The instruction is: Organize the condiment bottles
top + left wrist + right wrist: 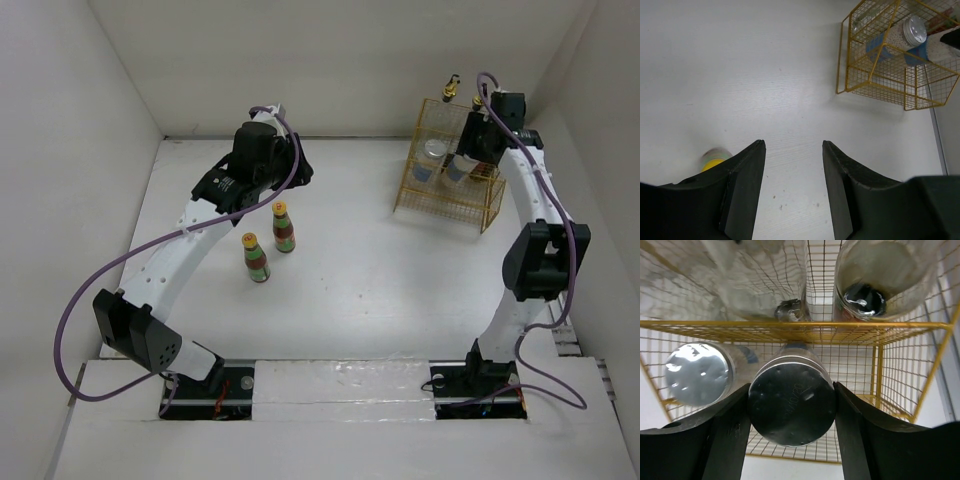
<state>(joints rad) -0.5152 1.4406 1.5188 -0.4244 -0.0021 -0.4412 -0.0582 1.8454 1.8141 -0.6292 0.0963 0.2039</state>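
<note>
Two yellow-capped red-sauce bottles (284, 228) (256, 258) stand upright on the table's left half. My left gripper (291, 174) hovers above and behind them, open and empty (792, 143); one yellow cap (715, 161) peeks out beside its left finger. My right gripper (474, 150) reaches down into the yellow wire rack (448, 205) and is shut on the silver top of a white blue-banded shaker (791, 400). The second shaker (697, 372) stands just to its left. Two clear glass bottles with gold pourers (450, 92) (478, 101) and a glass jar (865, 295) stand in the rack's back row.
The rack (875, 85) stands at the back right near the right wall. White walls close in the table on the left, back and right. A raised white ledge (340, 375) runs along the near edge by the arm bases.
</note>
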